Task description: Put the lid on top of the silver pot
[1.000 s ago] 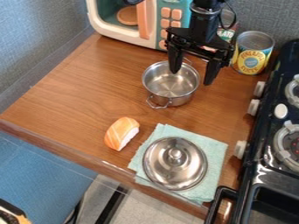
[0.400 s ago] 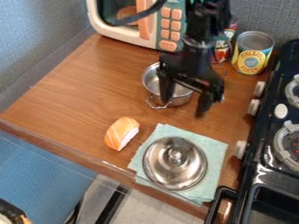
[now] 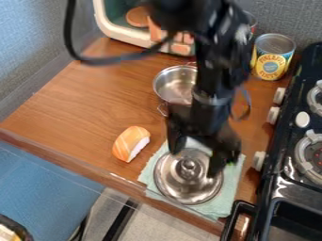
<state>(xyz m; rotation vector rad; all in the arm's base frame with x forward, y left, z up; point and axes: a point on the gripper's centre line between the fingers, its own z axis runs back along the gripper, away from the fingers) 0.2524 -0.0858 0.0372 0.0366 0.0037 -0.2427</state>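
Observation:
The black gripper (image 3: 195,162) hangs over the upper part of the silver lid (image 3: 182,183), its two fingers spread apart on either side of the lid's knob as seen from the camera. The lid lies knob up on a light green cloth (image 3: 230,190) near the counter's front edge. Farther back stands the silver pot (image 3: 174,85), uncovered, its right side hidden behind the arm. I cannot tell how high the fingertips are above the lid.
A toy sushi piece (image 3: 131,143) lies left of the cloth. The black toy stove (image 3: 286,176) borders the right side. A yellow-labelled can (image 3: 273,57) and a toy microwave (image 3: 119,31) stand at the back. The wooden counter (image 3: 82,110) extends left of the pot.
The gripper has come forward and down from over the pot to over the lid, still open. The pot, lid, cloth and sushi have stayed where they were.

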